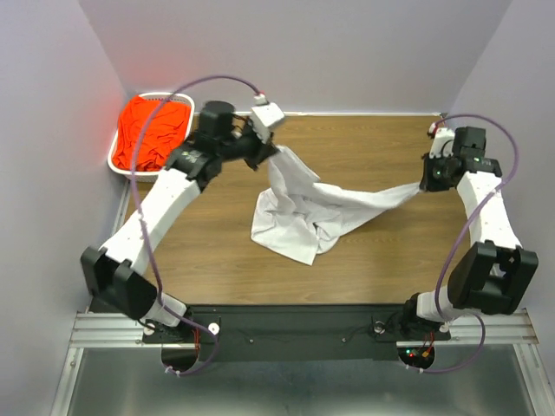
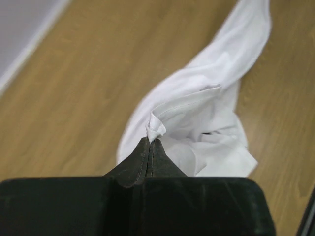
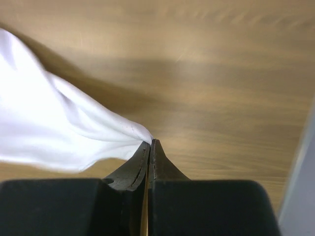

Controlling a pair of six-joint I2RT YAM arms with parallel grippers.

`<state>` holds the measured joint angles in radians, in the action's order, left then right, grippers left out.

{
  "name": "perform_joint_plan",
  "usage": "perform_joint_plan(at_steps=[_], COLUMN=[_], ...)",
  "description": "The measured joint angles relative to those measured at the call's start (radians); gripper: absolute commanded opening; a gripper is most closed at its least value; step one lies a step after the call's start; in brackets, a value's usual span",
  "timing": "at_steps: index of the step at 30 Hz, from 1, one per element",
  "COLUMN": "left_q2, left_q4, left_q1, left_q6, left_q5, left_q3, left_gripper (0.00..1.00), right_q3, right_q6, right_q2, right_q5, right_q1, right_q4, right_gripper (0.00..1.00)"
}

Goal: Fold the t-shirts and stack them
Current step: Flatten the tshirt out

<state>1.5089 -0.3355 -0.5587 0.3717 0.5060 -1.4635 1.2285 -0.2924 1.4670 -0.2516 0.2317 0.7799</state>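
- The left claw (image 2: pixel 150 141) is seen closed tight on a hem fold of the white t-shirt (image 1: pixel 299 212), at upper centre of the top view.
- The right claw (image 3: pixel 150 142) is pinched shut on another edge, at right.
- The shirt's crumpled middle is draped on the counter (image 1: pixel 373 260).
- The orange-red t-shirt (image 1: pixel 152 130) is heaped in the white basket (image 1: pixel 111 158), upper left.

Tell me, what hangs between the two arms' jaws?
The white t-shirt, pinched by both shut jaws, its middle sagging onto the wooden table; the top view shows the whole span.
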Motion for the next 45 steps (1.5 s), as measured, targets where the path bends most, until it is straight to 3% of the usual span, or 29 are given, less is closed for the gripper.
perform_joint_plan(at_steps=[5, 12, 23, 30, 36, 41, 45], left_q2=[-0.147, -0.212, -0.314, -0.362, -0.164, 0.24, 0.446], left_q4=[-0.023, -0.029, -0.016, 0.037, 0.119, 0.188, 0.248], left_q1=[0.16, 0.333, 0.353, 0.353, 0.352, 0.356, 0.365], left_q6=[-0.009, -0.046, -0.086, -0.085, -0.084, -0.095, -0.123], left_q5=[0.008, -0.011, -0.077, -0.132, -0.181, -0.208, -0.214], left_q3=[-0.085, -0.128, -0.19, -0.18, -0.257, -0.577, -0.795], left_gripper=[0.0, 0.0, 0.0, 0.0, 0.0, 0.0, 0.0], right_q3=[0.144, 0.351, 0.577, 0.533, 0.582, 0.819, 1.051], right_q6=[0.002, 0.031, 0.038, 0.037, 0.067, 0.121, 0.175], right_q2=[-0.089, -0.13, -0.174, -0.207, 0.0, 0.262, 0.379], right_q5=[0.032, 0.069, 0.097, 0.098, 0.069, 0.083, 0.103], right_q1=[0.006, 0.01, 0.01, 0.009, 0.007, 0.003, 0.003], right_q4=[0.001, 0.005, 0.006, -0.013, -0.072, -0.107, -0.116], right_gripper=[0.01, 0.01, 0.0, 0.01, 0.01, 0.01, 0.01])
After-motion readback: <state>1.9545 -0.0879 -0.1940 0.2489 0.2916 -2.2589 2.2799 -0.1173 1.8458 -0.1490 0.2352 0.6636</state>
